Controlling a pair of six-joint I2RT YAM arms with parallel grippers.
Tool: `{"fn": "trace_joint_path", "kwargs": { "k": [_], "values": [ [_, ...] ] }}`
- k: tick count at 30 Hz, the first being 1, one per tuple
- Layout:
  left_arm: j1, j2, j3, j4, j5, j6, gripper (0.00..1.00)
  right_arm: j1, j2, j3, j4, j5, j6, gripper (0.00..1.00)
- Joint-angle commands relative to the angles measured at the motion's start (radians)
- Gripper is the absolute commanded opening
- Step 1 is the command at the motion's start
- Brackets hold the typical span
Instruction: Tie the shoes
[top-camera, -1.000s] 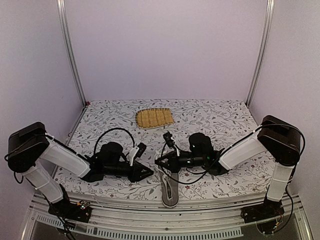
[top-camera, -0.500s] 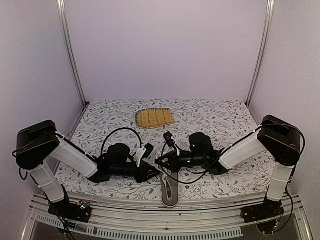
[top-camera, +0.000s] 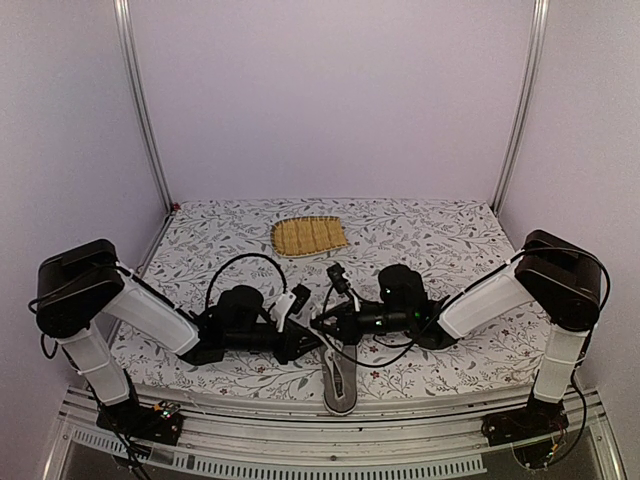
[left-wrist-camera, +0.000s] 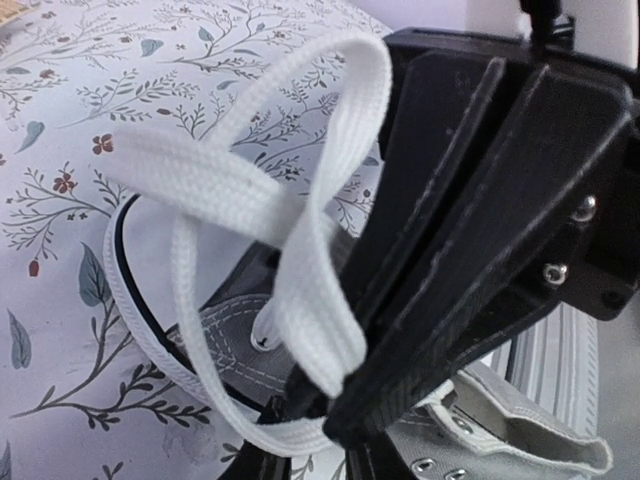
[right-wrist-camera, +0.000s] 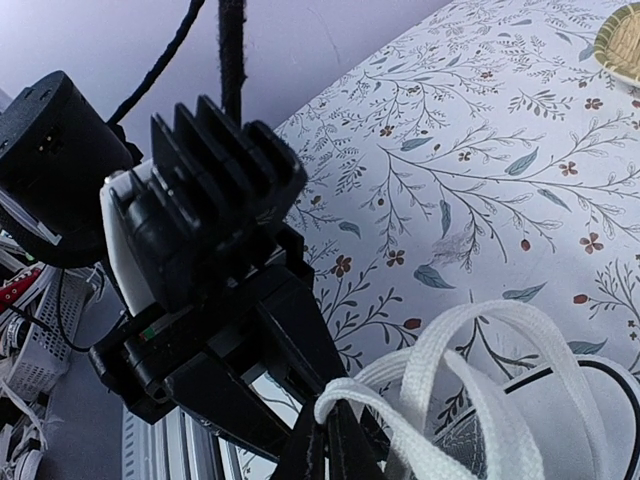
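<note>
The left gripper (top-camera: 306, 338) has come a little further right in the last half second, nearer the sneaker (top-camera: 338, 382); the sneaker itself has not moved. It lies in the middle of the near edge of the worktop (top-camera: 440, 250). Its white laces (left-wrist-camera: 250, 190) stand up in a loop, pinched by the closed fingers of the right gripper (right-wrist-camera: 320, 438). The left fingers are slightly open; whether they are closing, I cannot tell. The two grippers are very close, so they may collide, or a pull may slip the loop free.
</note>
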Motion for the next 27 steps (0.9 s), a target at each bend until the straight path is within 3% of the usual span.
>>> {"fn": "trace_joint_path", "kwargs": {
  "k": [1,7,12,19,27],
  "values": [
    [-0.015,0.013,0.023,0.041,-0.022,0.021,0.17,-0.008,0.015,0.015,0.004,-0.012,0.012,0.02],
    [-0.015,0.013,0.02,0.06,-0.02,0.02,0.15,-0.009,0.015,0.015,0.001,-0.014,0.014,0.02],
    [-0.014,0.014,0.019,0.063,-0.017,0.021,0.0,-0.011,0.014,0.013,0.002,-0.012,0.014,0.02],
    [-0.015,-0.035,-0.017,0.039,-0.064,-0.001,0.0,-0.015,-0.024,0.008,-0.046,0.021,0.0,0.03],
    [-0.016,-0.081,-0.015,-0.164,-0.084,-0.017,0.0,-0.024,-0.194,-0.01,-0.267,0.065,-0.113,0.37]
  ]
}}
